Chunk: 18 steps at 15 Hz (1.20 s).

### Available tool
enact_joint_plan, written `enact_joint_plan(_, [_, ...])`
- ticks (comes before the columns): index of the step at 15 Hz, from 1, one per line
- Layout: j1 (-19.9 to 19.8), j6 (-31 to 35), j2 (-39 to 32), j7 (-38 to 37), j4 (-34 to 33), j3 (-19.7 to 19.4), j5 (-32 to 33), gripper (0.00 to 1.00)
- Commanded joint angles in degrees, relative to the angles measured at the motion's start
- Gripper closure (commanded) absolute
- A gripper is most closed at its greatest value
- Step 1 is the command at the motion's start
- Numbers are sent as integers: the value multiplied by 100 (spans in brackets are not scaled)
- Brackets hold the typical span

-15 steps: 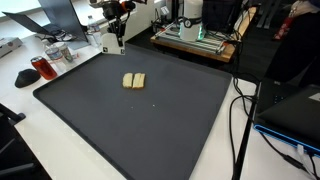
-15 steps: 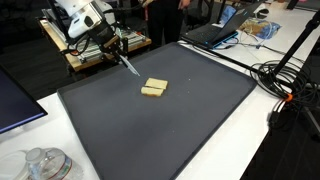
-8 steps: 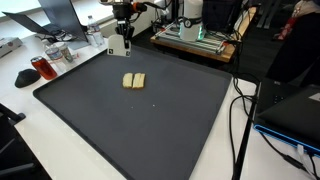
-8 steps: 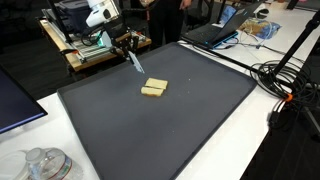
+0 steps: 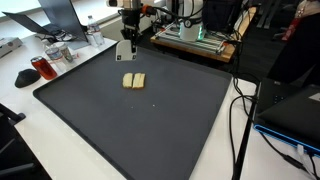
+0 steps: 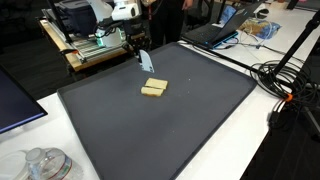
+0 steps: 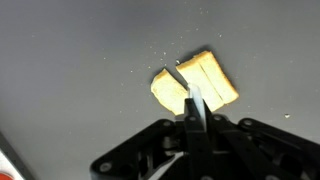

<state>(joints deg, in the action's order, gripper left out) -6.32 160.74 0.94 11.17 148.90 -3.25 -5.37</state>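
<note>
Black end effector (image 7: 192,118) downturned, clamping blade (image 7: 187,88), near bread (image 7: 216,80)

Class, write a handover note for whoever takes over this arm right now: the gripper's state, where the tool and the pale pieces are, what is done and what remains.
Gripper: shut on a thin flat tool, blade pointing down.
Pale pieces: three, side by side, one slightly apart, lying on the dark mat.
Done: the tool is gripped and held above the mat, close beside the pieces; in the wrist view its tip points at them.
Left: the blade appears clear of the pieces, and no contact shows in any view.
</note>
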Motion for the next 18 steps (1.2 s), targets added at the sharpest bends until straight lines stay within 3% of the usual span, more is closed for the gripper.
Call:
enact_joint_plan(1, [116, -681, 154, -1399, -353, 71, 1597, 99])
enact_joint_plan(3, [254, -1239, 205, -2018, -659, 225, 2238, 99])
enact_joint_plan(6, [536, -2189, 63, -2263, -1297, 506, 2436, 99])
enact_joint_plan(12, [871, -3883, -586, -2115, -2685, 695, 2284, 99])
enact_joint_plan(18, [777, -4338, -1149, -2344, -3503, 471, 1660, 99])
